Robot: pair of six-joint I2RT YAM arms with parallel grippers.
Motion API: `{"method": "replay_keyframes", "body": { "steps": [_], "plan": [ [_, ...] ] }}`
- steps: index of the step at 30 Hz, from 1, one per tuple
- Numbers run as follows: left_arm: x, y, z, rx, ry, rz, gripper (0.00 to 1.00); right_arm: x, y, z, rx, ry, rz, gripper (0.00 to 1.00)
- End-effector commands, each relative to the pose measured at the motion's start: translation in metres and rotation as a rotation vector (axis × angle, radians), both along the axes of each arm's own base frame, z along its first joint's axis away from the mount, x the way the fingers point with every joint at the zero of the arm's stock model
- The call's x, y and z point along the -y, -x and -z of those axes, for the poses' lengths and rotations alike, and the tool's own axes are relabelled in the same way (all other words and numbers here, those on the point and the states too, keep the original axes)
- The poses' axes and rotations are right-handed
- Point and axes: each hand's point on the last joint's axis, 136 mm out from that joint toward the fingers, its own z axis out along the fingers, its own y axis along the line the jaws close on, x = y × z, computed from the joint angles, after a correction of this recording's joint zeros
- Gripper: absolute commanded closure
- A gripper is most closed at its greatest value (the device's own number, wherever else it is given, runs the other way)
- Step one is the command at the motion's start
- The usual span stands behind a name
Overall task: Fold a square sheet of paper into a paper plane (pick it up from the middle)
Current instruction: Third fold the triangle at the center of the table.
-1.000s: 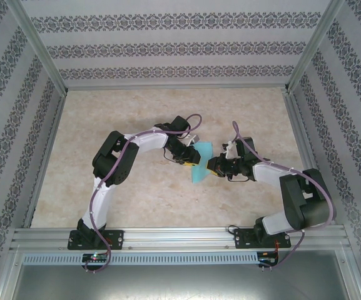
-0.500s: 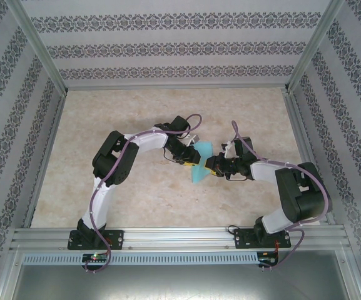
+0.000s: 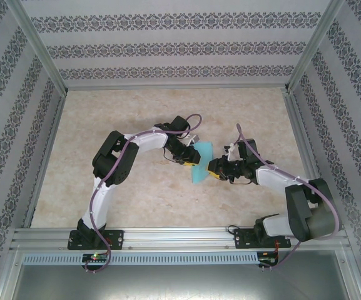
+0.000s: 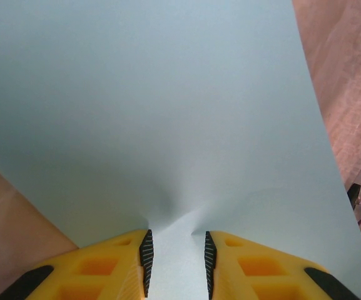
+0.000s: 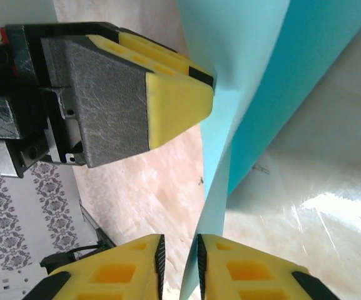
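As the top view has it, the two arms meet over mid-table (image 3: 136, 194), wrists turned in toward each other.

Left gripper (image 3: 188, 162): comes at the sheet (image 3: 199, 172) from the left. In the left wrist view the fingers are yellow and the ribbed black pads (image 4: 146, 261) stand apart with a clear slot between. The sheet spans nearly all of that view. It puckers into a shallow ridge just at the slot, and the pads stand apart on either side of the ridge, not squeezing it. Read as part open and pressed against the sheet, in its middle, not at an edge.

Sheet: light turquoise, standing roughly on edge between the two grippers, bowed rather than flat. Its lower corner points toward the near edge of the table. Whether that corner touches the table: cannot tell. In the right wrist view one face is bright blue and the other paler. The left gripper's yellow fingertip touches the pale face.

Right gripper (image 3: 211, 167): just right of the sheet, fingers pointing left at it. In the right wrist view the pads are parted by a slim gap, and the sheet's near edge runs down into it. The edge lies against the pad (image 5: 199, 265) on the right of that view. A sliver of table shows between the edge and the other pad. So: slightly apart, straddling the edge, not clamped.
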Motion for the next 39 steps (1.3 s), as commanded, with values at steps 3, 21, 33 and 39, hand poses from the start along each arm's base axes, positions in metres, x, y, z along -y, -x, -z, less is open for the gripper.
{"method": "replay_keyframes", "body": {
  "steps": [3,21,33,39],
  "plan": [
    [-0.012,0.010,0.027,-0.058,-0.061,0.010,0.67,0.000,0.000,0.002,0.003,-0.006,-0.009,0.83],
    [-0.012,0.011,0.030,-0.070,-0.057,0.013,0.67,-0.002,-0.009,0.012,-0.035,0.035,0.037,0.97],
    [-0.012,0.013,0.032,-0.070,-0.058,0.017,0.67,-0.010,-0.008,0.006,-0.034,0.036,0.023,0.96],
    [-0.012,0.013,0.033,-0.070,-0.058,0.021,0.67,-0.009,0.003,-0.012,-0.014,0.035,0.018,0.83]
  ]
}}
